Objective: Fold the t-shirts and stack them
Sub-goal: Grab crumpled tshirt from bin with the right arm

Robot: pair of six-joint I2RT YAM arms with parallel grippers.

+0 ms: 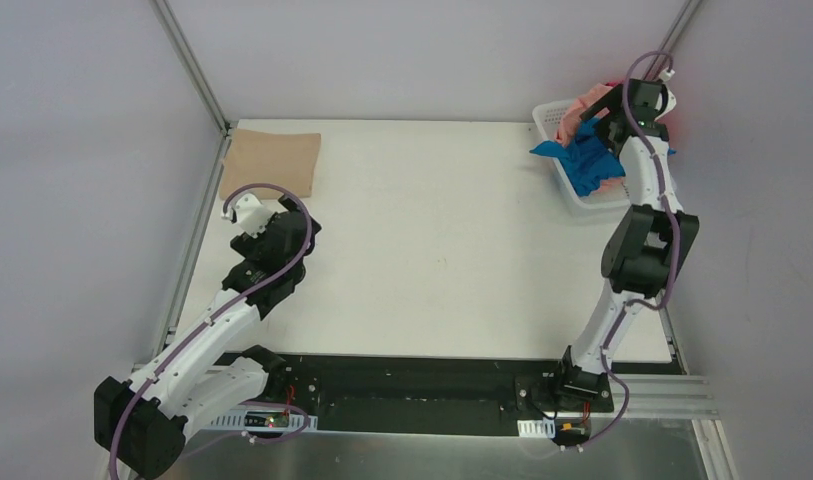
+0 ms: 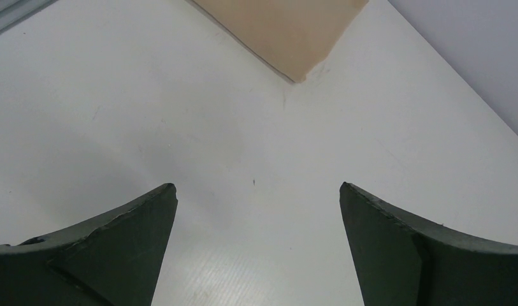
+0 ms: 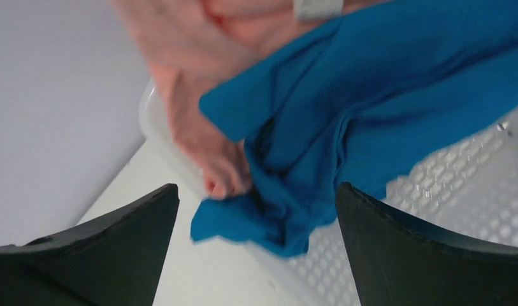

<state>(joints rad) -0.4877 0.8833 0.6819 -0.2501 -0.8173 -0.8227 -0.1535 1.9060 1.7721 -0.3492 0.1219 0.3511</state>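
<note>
Blue t-shirt (image 3: pixel 371 95), limp and light, spills crumpled over the rim of the lattice basket (image 3: pixel 460 185) at the far right of the worktop (image 1: pixel 432 230), tangled with a salmon-pink shirt (image 3: pixel 192 83). Its hanging bunched fold looks the best pinch point. The right end effector (image 3: pixel 257 187) hovers spread above it. The left end effector (image 2: pixel 258 186), also spread, faces the folded tan shirt (image 2: pixel 288 25).

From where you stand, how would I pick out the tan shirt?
On the white table, look to the far left corner. The tan shirt lies there alone, flat and folded; the blue shirt and pink shirt spill bunched from the basket at far right.
</note>
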